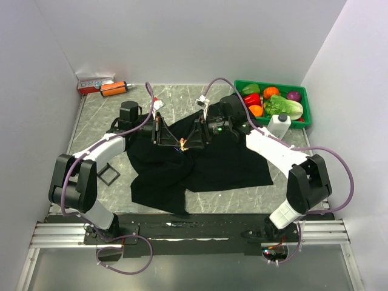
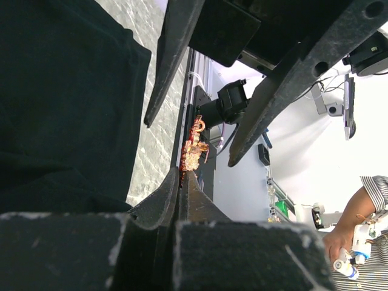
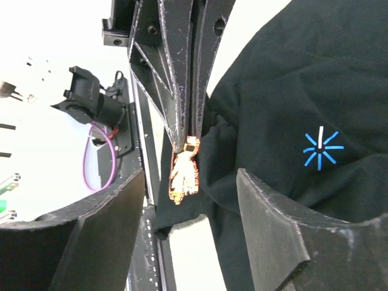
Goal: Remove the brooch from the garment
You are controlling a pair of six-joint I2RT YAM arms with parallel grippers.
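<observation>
You have the garment (image 1: 224,167) spread black across the table (image 1: 91,124), its near hem just past the arm bases. A small black square frame (image 1: 109,176) lies just off the garment's left edge. Over the garment's middle, where the cloth rises in a fold, your left gripper (image 2: 180,176) is pinched fully together on one end of the brooch (image 3: 184,174). The rest of the brooch hangs beside that fold; whether it touches the cloth you cannot tell. Your right gripper (image 3: 189,179) faces it with jaws spread wide, one on either side of the brooch, gripping nothing. The blue starburst (image 3: 322,147) sits on the garment near the fold. Past the garment's far right corner stand a white bottle (image 1: 279,126) and a green basket (image 1: 306,103) of vegetables. Past its far left corner lies an orange cylinder (image 1: 114,88).
</observation>
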